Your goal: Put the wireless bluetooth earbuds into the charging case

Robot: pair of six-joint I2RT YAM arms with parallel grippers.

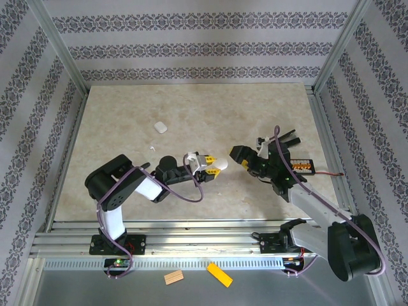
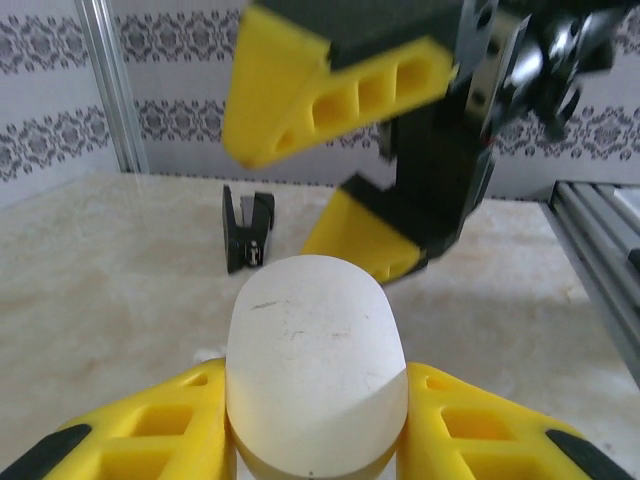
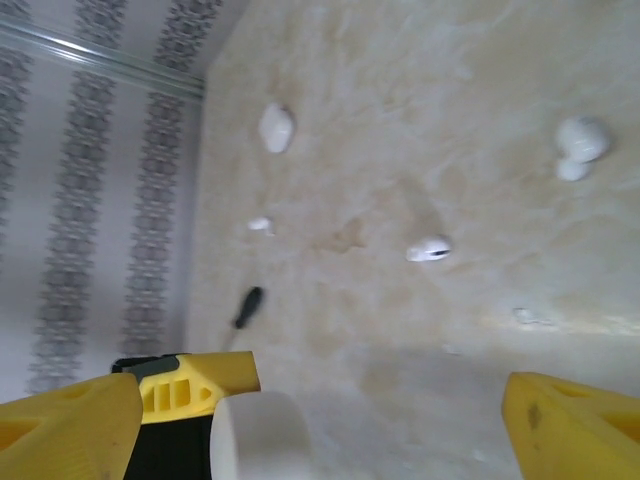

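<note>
Scuffed white case (image 2: 315, 370) clamped in left jaws; right jaws apart; tiny white earbud (image 3: 429, 249) lies loose.

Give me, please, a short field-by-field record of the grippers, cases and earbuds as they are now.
left gripper: shut on the charging case
right gripper: open, holding nothing, facing the charging case
charging case: white, between the left fingers, looks closed
second case: white, lying on the table, far left
earbuds: two small white pieces loose on the table, the other nearer the second case
progress: no earbud picked up yet
</note>
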